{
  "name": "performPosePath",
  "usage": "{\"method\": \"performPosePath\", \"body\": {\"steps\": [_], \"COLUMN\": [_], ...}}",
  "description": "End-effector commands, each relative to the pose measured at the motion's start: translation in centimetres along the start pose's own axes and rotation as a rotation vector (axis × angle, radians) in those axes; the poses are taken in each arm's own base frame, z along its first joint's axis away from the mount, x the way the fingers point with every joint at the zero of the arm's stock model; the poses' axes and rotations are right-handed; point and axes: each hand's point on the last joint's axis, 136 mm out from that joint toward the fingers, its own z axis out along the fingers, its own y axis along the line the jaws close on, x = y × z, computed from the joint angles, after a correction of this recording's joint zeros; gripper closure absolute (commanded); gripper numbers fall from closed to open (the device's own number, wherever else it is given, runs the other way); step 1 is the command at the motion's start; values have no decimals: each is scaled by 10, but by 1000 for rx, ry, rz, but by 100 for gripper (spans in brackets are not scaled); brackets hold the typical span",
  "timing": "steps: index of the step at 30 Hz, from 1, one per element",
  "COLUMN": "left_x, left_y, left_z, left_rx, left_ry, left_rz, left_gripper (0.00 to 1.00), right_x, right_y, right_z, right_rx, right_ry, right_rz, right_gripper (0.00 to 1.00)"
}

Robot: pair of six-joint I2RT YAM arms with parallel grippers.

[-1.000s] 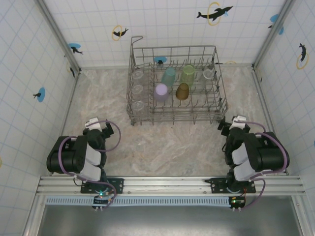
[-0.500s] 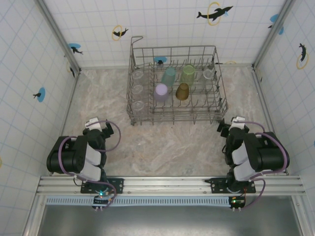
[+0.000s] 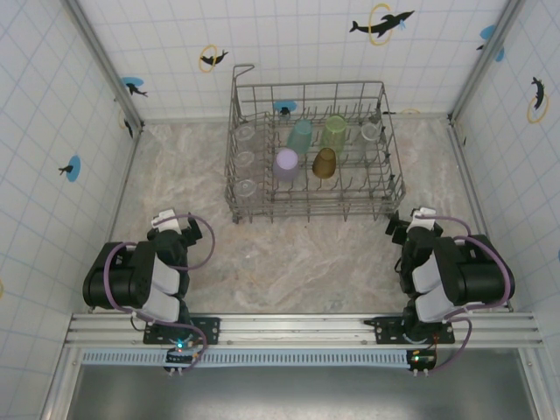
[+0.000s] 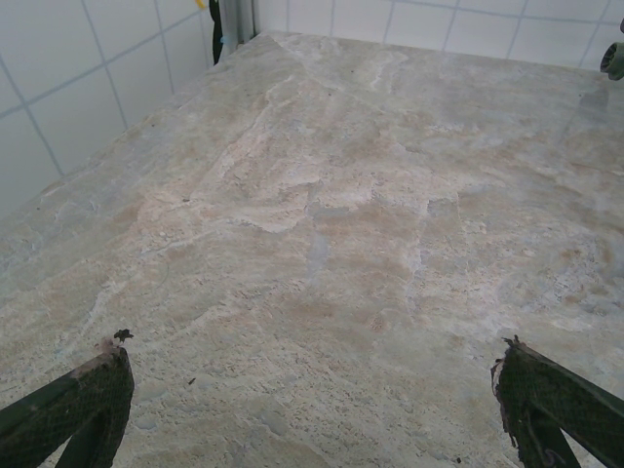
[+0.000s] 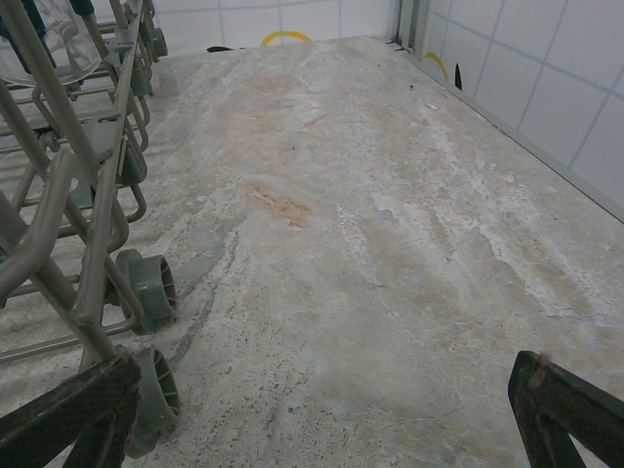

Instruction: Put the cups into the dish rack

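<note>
Nothing has moved. My left pincer (image 4: pixel 312 359) and right pincer (image 5: pixel 329 366) are both spread wide, holding nothing. The rack (image 3: pixel 306 86) with cups (image 3: pixel 286 164) sits ahead of them.

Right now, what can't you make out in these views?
- Top external: clear cups in the left column of the dish rack, too small and crossed by wires; upright or inverted, cannot tell.
- Right wrist: one clear cup cut off by the top edge, behind rack wires.
- Left wrist: dark object cut off by the right edge; unidentifiable.
</note>
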Motion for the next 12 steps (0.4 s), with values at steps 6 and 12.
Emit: {"method": "performPosePath", "body": {"steps": [6,12], "left_x": [-1,0], "left_y": [2,2], "left_z": [-4,-4], "left_rx": [1,2], "left_ry": [-14,-12], "left_rz": [9,10], "left_gripper": [2,2], "right_x": [4,5], "right_y": [-4,-4], "right_z": [-5,-6], "right_rx": [9,6], "right_ry": [5,5], "right_rz": [4,4], "right_gripper": [0,0]}}
